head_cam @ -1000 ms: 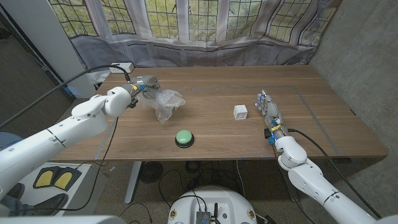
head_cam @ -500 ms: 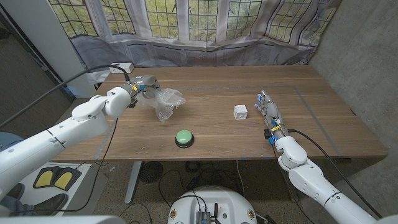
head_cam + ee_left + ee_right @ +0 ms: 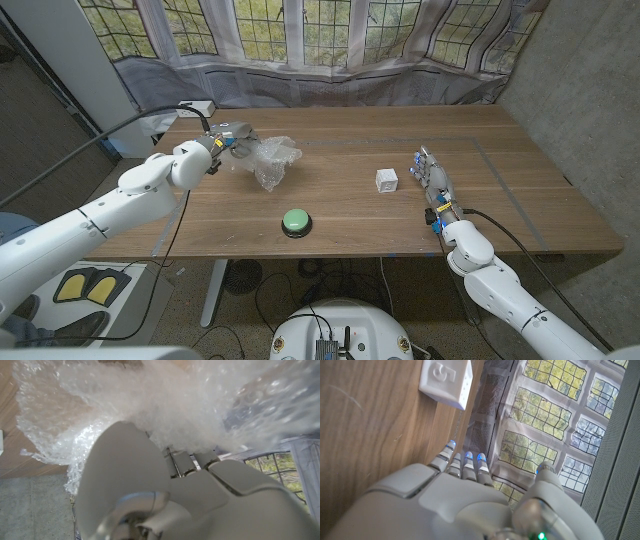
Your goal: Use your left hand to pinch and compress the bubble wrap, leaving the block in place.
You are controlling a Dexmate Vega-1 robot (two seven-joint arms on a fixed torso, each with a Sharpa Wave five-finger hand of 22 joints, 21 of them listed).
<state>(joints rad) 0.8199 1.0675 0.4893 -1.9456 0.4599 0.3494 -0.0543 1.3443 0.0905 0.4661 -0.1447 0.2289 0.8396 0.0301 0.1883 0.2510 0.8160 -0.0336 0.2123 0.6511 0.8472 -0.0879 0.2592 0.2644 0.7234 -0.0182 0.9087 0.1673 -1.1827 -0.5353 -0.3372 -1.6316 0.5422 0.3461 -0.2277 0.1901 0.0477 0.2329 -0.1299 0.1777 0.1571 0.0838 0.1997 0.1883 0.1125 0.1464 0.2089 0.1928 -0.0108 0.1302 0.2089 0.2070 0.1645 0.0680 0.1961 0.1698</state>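
Note:
A crumpled wad of clear bubble wrap [image 3: 272, 160] hangs just above the table at the back left, gripped at its left end by my left hand [image 3: 232, 139]. In the left wrist view the bubble wrap [image 3: 150, 405] bunches right against my left hand [image 3: 165, 490]. A small white block [image 3: 387, 180] stands on the table right of centre; in the right wrist view the block [image 3: 446, 381] bears a number. My right hand [image 3: 430, 175] hovers on its edge above the table just right of the block, fingers straight and holding nothing, apart from it. In the right wrist view its fingers [image 3: 462, 467] point past the block.
A green round button [image 3: 295, 221] sits near the front middle of the wooden table [image 3: 520, 200]. A black cable [image 3: 120, 128] runs off the back left corner. Windows and a draped cloth [image 3: 340, 80] stand behind the table's far edge.
My left hand has drawn the bubble wrap a little right; the wad looks more bunched. The block and my right hand have stayed still.

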